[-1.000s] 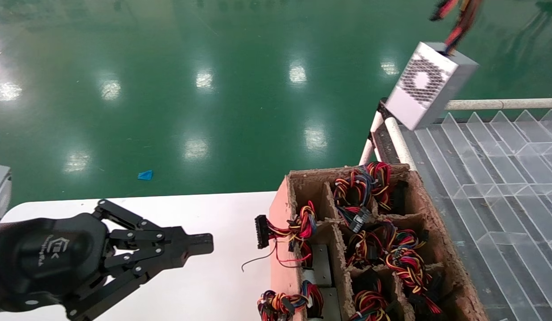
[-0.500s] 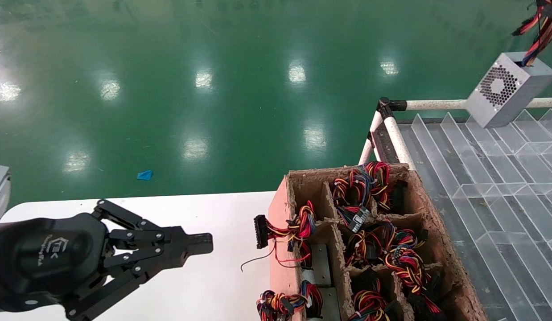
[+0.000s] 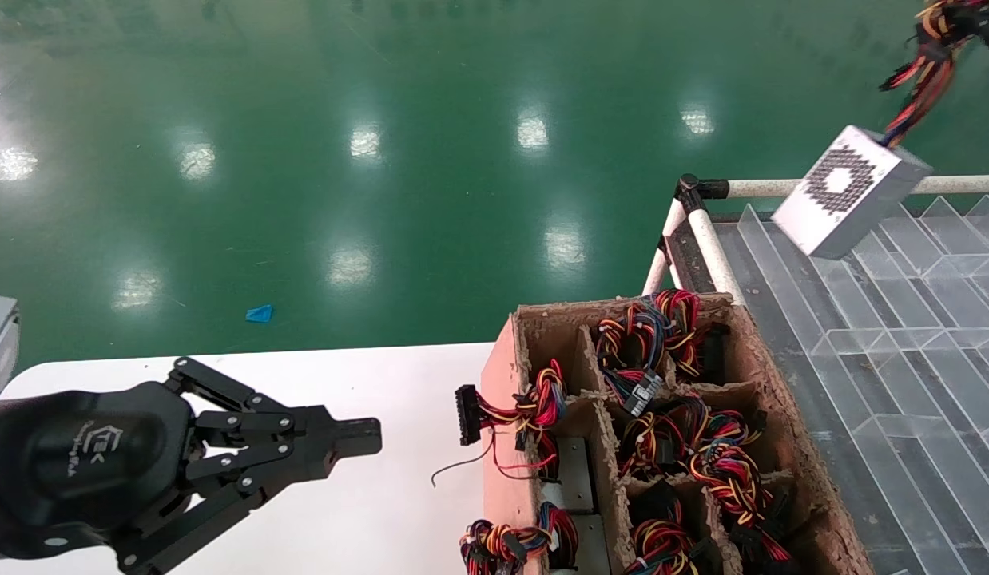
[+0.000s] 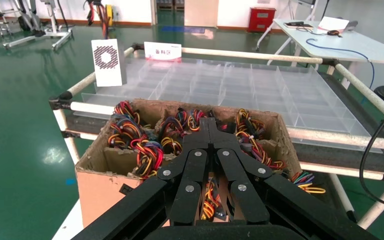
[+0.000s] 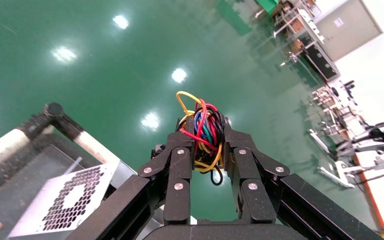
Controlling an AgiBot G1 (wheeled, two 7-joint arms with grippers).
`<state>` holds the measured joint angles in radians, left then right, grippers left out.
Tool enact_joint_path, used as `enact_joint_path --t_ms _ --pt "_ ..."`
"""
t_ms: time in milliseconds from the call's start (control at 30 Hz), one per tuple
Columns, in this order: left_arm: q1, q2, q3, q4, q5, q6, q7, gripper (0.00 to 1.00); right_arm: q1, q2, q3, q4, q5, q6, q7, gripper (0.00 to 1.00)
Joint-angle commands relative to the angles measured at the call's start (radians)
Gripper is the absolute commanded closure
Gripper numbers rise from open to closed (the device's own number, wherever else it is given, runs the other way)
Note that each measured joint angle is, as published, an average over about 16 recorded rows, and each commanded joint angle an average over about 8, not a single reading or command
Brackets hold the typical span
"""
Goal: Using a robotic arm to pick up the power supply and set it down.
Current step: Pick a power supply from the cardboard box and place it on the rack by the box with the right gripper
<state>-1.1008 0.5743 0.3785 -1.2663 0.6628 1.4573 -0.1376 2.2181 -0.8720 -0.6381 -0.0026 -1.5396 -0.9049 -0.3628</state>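
Note:
The power supply (image 3: 850, 192), a silver box with a honeycomb vent, hangs tilted in the air over the far corner of the clear tray (image 3: 902, 319). Its red, yellow and black wires (image 3: 926, 64) run up to the top right corner of the head view. In the right wrist view my right gripper (image 5: 206, 125) is shut on that wire bundle (image 5: 202, 135), and the power supply (image 5: 75, 202) dangles below it. My left gripper (image 3: 367, 438) is shut with nothing in it, parked over the white table (image 3: 383, 511). Its tips (image 4: 209, 122) point at the cardboard box (image 4: 100, 155).
A cardboard divider box (image 3: 502, 383) full of wired supplies stands at the table's right end. Beyond it lies a clear compartment tray framed by white pipe rails (image 3: 706, 239). Green floor lies behind the table and the tray.
The hanging power supply travelled right over the tray, then swung back left and slightly lower. The left arm has not moved.

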Motion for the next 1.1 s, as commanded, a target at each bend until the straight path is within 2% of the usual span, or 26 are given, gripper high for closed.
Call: enact_joint_path --t_ms 33,767,1100 --pt "0.0 0.0 0.0 0.0 0.0 0.0 0.0 1.0 -0.009 -0.007 0.004 -0.002 0.006 0.001 0.0 1.0" --pt "0.0 0.0 0.0 0.0 0.0 0.0 0.0 1.0 -0.064 -0.085 0.034 -0.004 0.048 0.006 0.027 1.0" --pt "0.0 0.0 0.0 0.0 0.0 0.0 0.0 1.0 -0.077 -0.082 0.032 -0.007 0.046 0.04 0.036 1.0"
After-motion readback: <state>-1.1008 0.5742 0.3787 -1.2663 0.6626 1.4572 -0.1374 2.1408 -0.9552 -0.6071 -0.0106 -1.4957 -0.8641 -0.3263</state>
